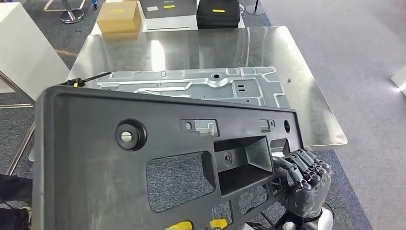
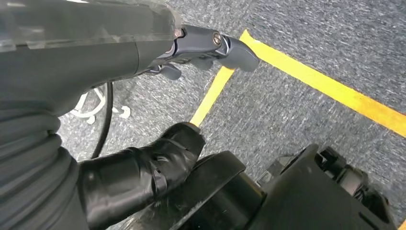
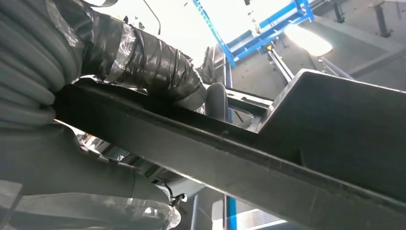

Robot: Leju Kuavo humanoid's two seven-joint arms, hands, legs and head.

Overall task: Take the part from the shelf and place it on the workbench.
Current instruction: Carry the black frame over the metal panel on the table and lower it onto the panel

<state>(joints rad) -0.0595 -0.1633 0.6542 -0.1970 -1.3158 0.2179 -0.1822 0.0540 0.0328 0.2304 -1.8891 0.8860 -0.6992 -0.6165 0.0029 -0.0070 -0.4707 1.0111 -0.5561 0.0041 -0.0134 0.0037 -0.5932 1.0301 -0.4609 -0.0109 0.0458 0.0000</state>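
A big black plastic part (image 1: 143, 158) with cut-outs and a round boss fills the near half of the head view, tilted and held above the floor in front of the workbench (image 1: 316, 110). My right hand (image 1: 304, 179) grips its lower right edge. In the right wrist view the thumb (image 3: 158, 72) lies on one face of the part's rim (image 3: 239, 163). My left hand (image 2: 158, 120) shows in the left wrist view: its thumb (image 2: 148, 172) is by my own black body (image 2: 297, 201), while its fingers (image 2: 215, 45) stretch out apart from it, with floor between.
A grey stamped metal panel (image 1: 201, 84) lies on the shiny workbench. Beyond the bench stand a cardboard box (image 1: 118, 18) and a black case (image 1: 218, 13). A white table (image 1: 24, 52) is at the left. Yellow floor tape (image 2: 325, 86) runs under my left hand.
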